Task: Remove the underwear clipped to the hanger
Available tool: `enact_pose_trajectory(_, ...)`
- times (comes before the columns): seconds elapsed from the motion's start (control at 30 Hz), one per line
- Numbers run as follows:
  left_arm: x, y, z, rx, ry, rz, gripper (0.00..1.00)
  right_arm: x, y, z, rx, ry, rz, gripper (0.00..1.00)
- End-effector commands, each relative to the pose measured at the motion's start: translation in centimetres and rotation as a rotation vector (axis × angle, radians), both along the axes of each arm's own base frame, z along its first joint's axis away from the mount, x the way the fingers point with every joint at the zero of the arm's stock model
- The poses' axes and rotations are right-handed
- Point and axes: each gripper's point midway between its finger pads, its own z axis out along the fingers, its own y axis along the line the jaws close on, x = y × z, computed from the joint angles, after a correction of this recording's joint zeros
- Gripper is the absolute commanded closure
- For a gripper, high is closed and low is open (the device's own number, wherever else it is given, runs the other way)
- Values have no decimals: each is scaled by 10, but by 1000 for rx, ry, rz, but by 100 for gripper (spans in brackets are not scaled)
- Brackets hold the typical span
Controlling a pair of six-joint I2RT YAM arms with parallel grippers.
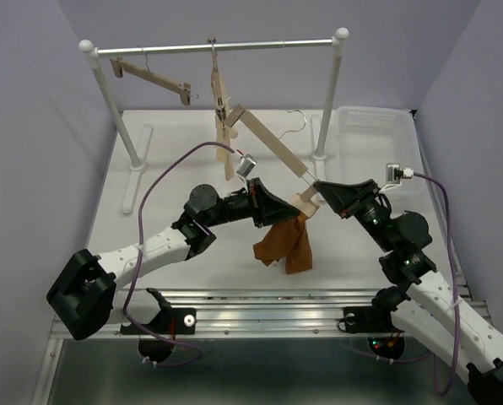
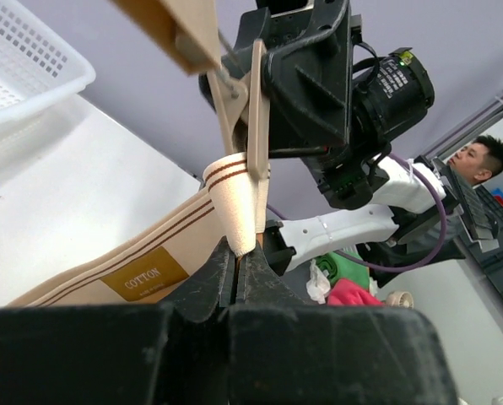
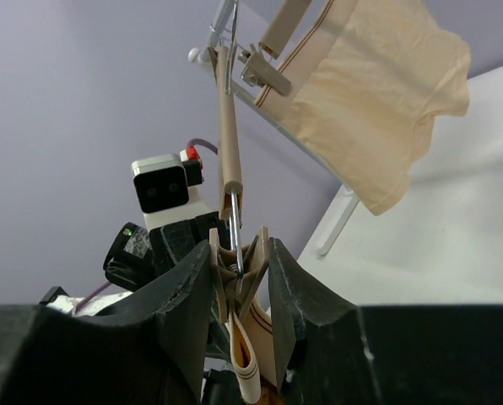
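The underwear [image 1: 283, 243] is showing rust orange-brown, the hanger [image 1: 273, 148] a light wood tone.
Its waistband [image 2: 235, 198] is showing cream with thin brown stripes (the mustard label [image 2: 143, 274] on it is carrying the word COTTON in dark letters), while the other garment [image 3: 378, 101] is looking pale beige, and the basket [image 1: 374, 135] and the table [image 1: 171, 152] are both looking white.

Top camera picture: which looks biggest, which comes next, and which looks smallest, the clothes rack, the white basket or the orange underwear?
From biggest to smallest, as they look in that view:
1. clothes rack
2. white basket
3. orange underwear
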Motion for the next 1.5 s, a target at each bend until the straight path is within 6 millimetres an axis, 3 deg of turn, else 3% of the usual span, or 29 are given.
enact_pose_trajectory(0.0,-3,12,10,-2,-66,55,100,8,-34,33,79,-81,-187,99)
enact_pose_trajectory(0.33,-1,26,-12,93,-43,131,100,9,-33,46,4,-148,-207,99)
enact_pose_trajectory(0.47,3,33,-15,125,-45,178,100,13,-36,48,-90,-153,-251,99)
enact_pose_trajectory(0.5,4,34,-15,132,-45,192,100,17,-36,39,-163,-145,-267,99)
enact_pose_trajectory(0.53,6,39,-16,145,-45,219,100,16,-39,47,-189,-157,-288,99)
enact_pose_trajectory(0.57,7,40,-16,153,-45,231,100,20,-42,37,-270,-137,-313,99)
enact_pose_trajectory(0.6,11,45,-14,155,-43,270,100,20,-46,44,-291,-154,-334,99)
enact_pose_trajectory(0.67,15,50,-20,191,-34,304,100,21,-50,41,-367,-168,-358,99)
enact_pose_trajectory(0.97,29,81,-3,226,-57,487,100,56,-65,49,-567,-145,-509,99)
enact_pose_trajectory(1.33,33,102,11,199,-68,587,100,100,-57,91,-596,-254,-626,99)
enact_pose_trajectory(1.47,33,106,11,204,-68,607,100,106,-52,110,-584,-306,-634,99)
